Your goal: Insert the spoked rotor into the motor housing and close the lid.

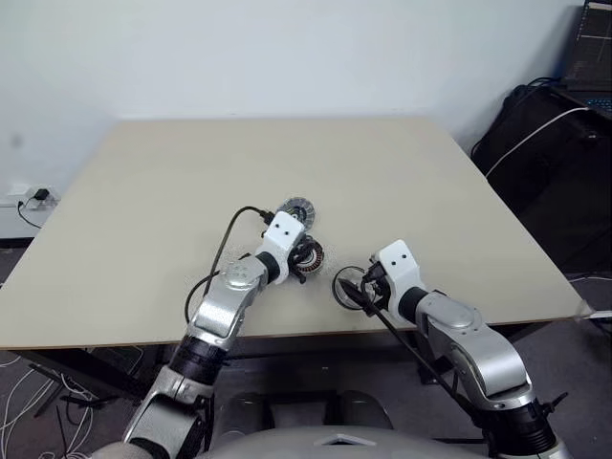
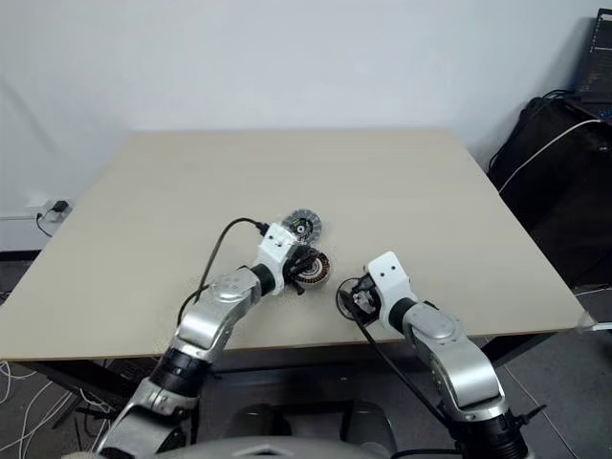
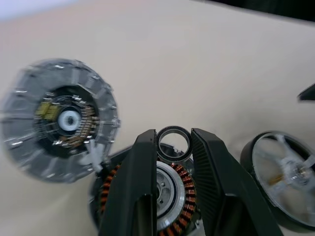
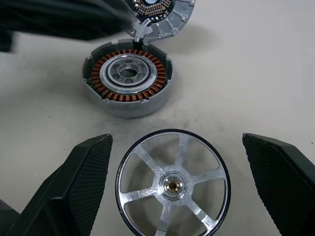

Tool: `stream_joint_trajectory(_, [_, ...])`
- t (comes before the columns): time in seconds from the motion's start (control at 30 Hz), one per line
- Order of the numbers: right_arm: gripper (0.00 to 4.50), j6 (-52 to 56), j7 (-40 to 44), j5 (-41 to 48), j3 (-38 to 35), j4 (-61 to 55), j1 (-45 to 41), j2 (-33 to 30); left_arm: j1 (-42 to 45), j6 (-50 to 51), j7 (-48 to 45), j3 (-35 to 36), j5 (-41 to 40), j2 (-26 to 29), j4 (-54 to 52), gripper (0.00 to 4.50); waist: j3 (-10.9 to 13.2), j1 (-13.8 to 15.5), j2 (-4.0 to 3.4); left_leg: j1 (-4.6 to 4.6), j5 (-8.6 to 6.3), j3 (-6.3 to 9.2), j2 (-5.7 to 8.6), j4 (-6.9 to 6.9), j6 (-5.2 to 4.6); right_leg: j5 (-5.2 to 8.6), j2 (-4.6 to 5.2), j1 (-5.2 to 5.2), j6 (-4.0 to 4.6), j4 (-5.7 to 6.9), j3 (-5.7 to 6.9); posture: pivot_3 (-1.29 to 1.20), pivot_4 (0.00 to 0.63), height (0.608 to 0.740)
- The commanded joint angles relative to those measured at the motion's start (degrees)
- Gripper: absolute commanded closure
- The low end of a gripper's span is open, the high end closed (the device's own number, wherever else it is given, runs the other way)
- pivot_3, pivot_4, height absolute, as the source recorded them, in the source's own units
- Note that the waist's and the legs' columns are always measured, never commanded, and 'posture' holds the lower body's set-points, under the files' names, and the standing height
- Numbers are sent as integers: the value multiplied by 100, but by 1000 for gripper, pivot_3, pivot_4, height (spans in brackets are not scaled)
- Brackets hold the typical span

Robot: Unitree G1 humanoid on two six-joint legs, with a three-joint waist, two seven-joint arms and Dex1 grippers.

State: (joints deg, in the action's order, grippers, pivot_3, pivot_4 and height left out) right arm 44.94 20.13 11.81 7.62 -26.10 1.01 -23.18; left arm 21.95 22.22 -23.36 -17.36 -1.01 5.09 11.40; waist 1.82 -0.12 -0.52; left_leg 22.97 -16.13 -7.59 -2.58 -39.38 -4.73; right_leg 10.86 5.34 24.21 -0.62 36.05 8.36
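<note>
The left gripper (image 3: pixel 172 162) hovers over the motor housing (image 4: pixel 127 77) on the bench (image 1: pixel 143 191), its fingers pinched on a small dark ring (image 3: pixel 173 144). The right gripper (image 4: pixel 177 187) stands wide open around the spoked rotor (image 4: pixel 173 184), gripping nothing. The rotor is not yet seated; next, I judge, the ring must go onto the housing's centre.

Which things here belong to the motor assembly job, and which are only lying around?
For the job: spoked rotor, motor housing, lid, small ring, gripped in the left hand.
Not the job: black bag; laptop.
</note>
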Motion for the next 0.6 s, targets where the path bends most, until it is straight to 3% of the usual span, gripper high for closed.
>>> stream_joint_trajectory(0.03, [0,-135,-111,-27,-202,-303,6,53,441,-438,144,12,169,-198,732,3820,0,0,0,0,0,0,0,-1,-1,0,1,1,0,0,0,0,0,740])
stream_joint_trajectory(0.3, [0,-144,-230,-20,-288,-434,170,92,777,-721,296,149,290,-396,1867,3820,1,-33,3,20,-3,0,1,-2,-6,-2,3,16,-3,-2,-1,0,0,740])
stream_joint_trajectory(0.57, [0,-161,-236,-21,-289,-408,168,102,640,-648,360,227,353,-369,2008,3820,1,-43,3,25,-5,4,2,-14,-10,-3,7,18,-5,-1,0,0,0,740])
stream_joint_trajectory(0.6, [0,-159,-229,-21,-283,-398,151,101,621,-620,338,250,320,-373,2016,3470,1,-43,3,26,-5,4,2,-15,-11,-3,7,18,-5,-1,0,0,0,740])
